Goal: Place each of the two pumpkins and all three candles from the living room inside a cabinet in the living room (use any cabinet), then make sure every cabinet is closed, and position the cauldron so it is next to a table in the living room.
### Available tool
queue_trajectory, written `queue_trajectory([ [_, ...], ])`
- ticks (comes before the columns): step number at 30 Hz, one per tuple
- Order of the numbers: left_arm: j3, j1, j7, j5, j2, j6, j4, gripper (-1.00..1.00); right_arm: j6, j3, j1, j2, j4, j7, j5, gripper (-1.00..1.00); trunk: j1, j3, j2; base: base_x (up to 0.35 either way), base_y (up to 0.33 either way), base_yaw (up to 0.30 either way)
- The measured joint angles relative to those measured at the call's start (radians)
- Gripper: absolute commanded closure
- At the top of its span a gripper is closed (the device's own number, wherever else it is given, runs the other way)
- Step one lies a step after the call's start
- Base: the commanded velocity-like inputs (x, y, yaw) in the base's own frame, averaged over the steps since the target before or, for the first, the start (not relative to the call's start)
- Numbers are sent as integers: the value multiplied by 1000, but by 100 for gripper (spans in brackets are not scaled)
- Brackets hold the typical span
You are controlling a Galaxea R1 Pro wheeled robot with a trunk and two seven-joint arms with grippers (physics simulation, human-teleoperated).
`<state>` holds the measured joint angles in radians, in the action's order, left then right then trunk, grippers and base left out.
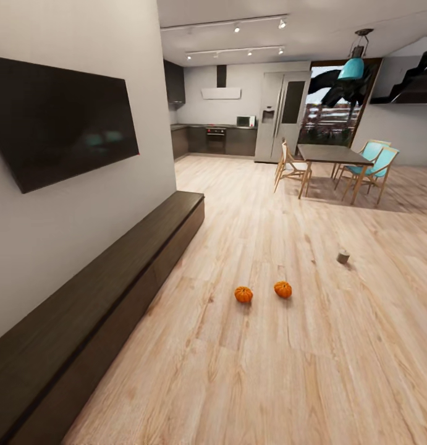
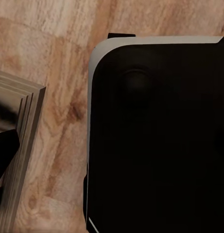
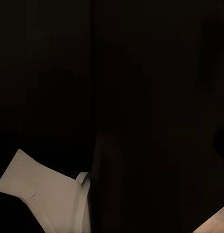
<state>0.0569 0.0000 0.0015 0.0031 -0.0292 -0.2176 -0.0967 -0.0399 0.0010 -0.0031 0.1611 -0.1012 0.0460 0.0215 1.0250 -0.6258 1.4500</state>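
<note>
1. Two pumpkins sit on the plank floor ahead of me, mid-distance: the left pumpkin (image 1: 243, 294) and the right pumpkin (image 1: 283, 288), close together but apart. One candle (image 1: 343, 256) stands farther off to the right, alone.
2. The cabinet (image 1: 114, 278) runs along the left wall under a wall-mounted TV (image 1: 59, 117); its dark wood fronts look flat, handle-less and shut.
3. I cannot tell whether my fingers on either side are spread or pressed together. My left wrist view gives dark rounded housing over floorboards; my right wrist view is nearly black.
4. I judge the pumpkins light and rigid, with deep ribs that give my pads purchase. I would pinch across the belly, fingers seated in opposite grooves, not on the short stem.
5. The candle is a stubby tan cylinder, probably smooth and inclined to roll if tipped; I would take it across the middle, upright.
6. Far behind are the dining table (image 1: 333, 154), turquoise chairs and the grey kitchen.
</note>
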Motion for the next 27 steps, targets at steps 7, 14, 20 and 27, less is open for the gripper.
queue_trajectory([
  [7, 0, 0, 0, 0, 1, 0, 0, -100, 0, 0, 0, 0, 0, 0, 0, -100, 0, 0, 0, 0, 0, 2],
  [14, 0, 0, 0, 0, 3, 0, 0, -100, 0, 1, 0, 0, 0, 0, 0, -100, 0, 0, 0, 0, -37, 0],
  [20, -1, 0, 0, 0, 2, 0, 0, -100, 0, 1, 0, 0, 0, 0, 0, -100, 0, 0, 0, 151, -63, 7],
  [27, -1, 0, 0, 0, 1, 0, 0, -100, 0, 1, 0, 0, 0, -1, 0, -100, 0, 0, 0, 274, 51, 209],
])
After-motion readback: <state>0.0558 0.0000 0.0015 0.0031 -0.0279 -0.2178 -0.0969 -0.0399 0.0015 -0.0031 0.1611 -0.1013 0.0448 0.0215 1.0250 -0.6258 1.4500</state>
